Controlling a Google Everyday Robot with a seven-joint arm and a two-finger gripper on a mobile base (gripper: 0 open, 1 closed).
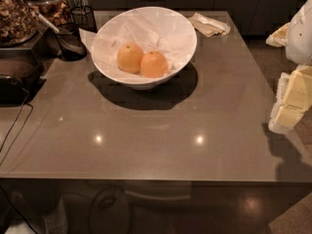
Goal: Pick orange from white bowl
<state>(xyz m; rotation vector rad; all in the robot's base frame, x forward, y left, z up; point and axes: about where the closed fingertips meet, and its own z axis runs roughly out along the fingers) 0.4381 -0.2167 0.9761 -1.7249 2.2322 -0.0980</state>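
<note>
The white bowl [183,28] stands on the grey countertop at the back centre, lined with crinkled white paper. Two round fruits lie side by side in it. The orange [154,64] is the deeper-coloured one on the right. A paler yellow-orange fruit [130,58] touches it on the left. My gripper [291,101], white and pale yellow, hangs at the right edge of the view, beyond the counter's right side. It is well to the right of the bowl, nearer than it, and holds nothing.
Two dark mesh cups [77,30] stand just left of the bowl. Snack jars [17,13] and a dark box [14,77] with a cable fill the left side. Folded napkins [209,24] lie behind the bowl on the right. The counter's front edge [146,179] is near.
</note>
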